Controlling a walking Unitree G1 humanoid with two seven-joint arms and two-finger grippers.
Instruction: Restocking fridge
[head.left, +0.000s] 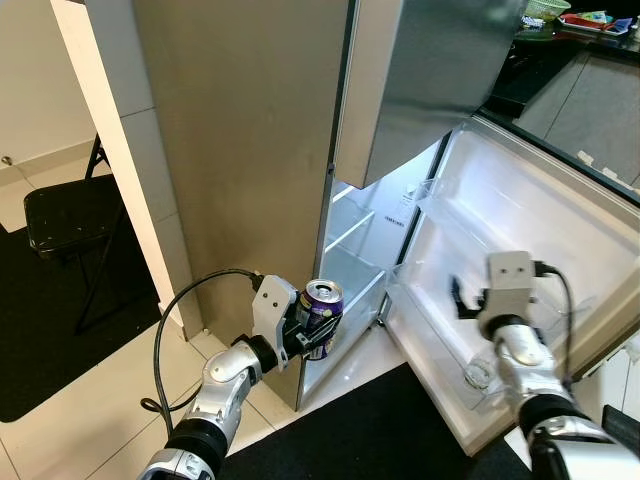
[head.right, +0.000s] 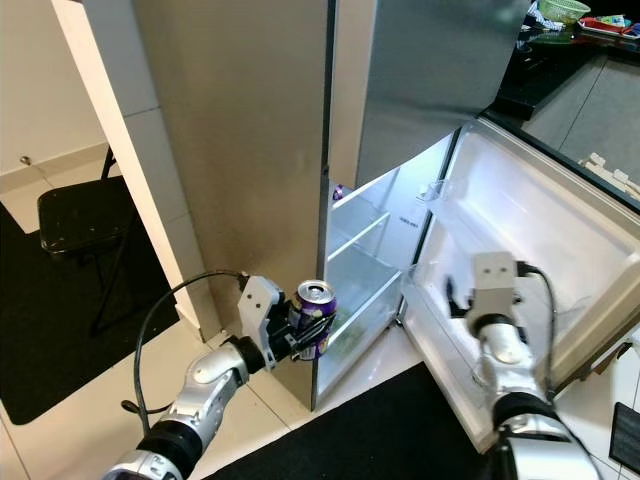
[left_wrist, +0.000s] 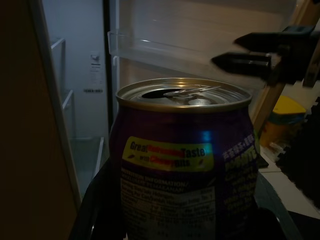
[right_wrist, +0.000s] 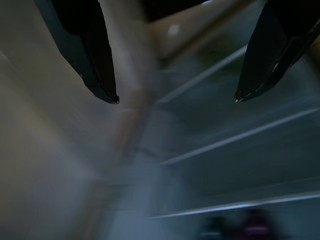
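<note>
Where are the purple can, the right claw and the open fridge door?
purple can (head.left: 322, 318): left eye view, on its side wall just below the rim.
right claw (right_wrist: 175, 95): right wrist view, midway between the two black fingertips.
fridge door (head.left: 530, 215): left eye view, on its white inner panel.

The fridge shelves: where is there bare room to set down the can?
The lower fridge shelves look bare, between the cabinet's edge and the open door. The left gripper holds the purple can just outside. A small purple item sits higher up. The right gripper crowds the door bins.
</note>
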